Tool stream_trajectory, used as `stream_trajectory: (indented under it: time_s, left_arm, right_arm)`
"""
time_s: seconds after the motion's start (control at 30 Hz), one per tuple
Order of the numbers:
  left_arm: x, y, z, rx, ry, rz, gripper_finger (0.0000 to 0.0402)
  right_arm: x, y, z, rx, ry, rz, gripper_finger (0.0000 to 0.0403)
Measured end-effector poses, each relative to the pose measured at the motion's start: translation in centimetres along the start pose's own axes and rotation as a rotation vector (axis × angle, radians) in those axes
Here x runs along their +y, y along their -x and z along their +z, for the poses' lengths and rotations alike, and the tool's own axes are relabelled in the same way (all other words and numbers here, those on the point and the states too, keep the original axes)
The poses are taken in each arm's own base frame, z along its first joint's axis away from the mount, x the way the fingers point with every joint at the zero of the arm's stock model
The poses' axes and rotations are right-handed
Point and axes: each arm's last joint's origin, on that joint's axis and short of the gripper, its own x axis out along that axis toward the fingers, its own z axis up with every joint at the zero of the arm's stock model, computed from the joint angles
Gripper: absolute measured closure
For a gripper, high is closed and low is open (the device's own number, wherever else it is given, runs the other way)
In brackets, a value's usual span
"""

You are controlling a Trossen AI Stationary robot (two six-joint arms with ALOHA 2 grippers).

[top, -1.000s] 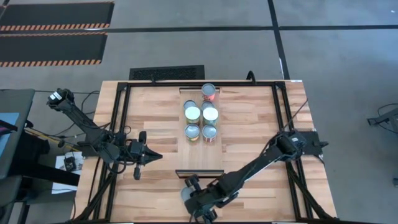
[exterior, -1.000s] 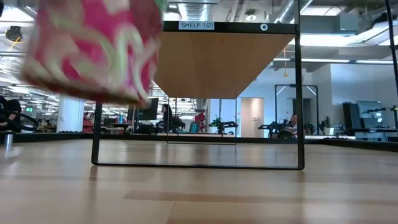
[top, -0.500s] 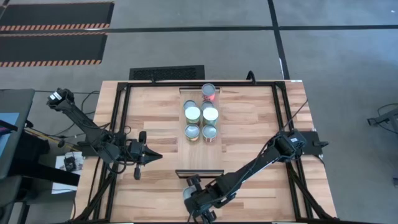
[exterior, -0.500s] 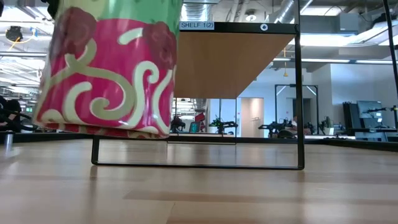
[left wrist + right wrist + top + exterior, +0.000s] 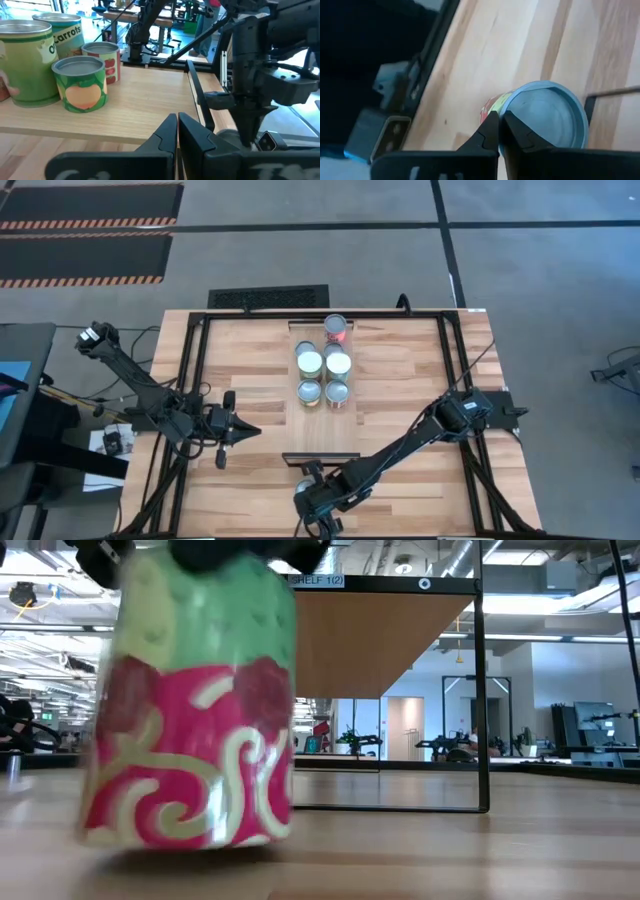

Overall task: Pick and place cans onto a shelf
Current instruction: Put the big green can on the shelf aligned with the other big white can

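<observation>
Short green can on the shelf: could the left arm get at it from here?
Probably yes: the left gripper, shut, faces the shelf with nothing between it and the short green can; it must open first.

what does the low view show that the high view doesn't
Only the low view: the pink and green label of the can hanging from the right gripper, and the shelf's underside with its tag. Only the high view: seven cans on the shelf top, the left gripper shut and idle left of it, and the floor. Both: the right gripper holding the near can, shelf frame, tabletop.
</observation>
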Motion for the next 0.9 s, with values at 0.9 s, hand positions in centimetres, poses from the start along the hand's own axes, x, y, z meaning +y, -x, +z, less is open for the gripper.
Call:
stream_trajectory:
  time_s: [0.9]
  left_arm:
    - [-0.1,0.0,-0.1,0.023,-0.006,-0.05,0.0398]
  right_arm:
    - [1.5,5.6,1.1,-0.038,0.208,0.01,0.0309]
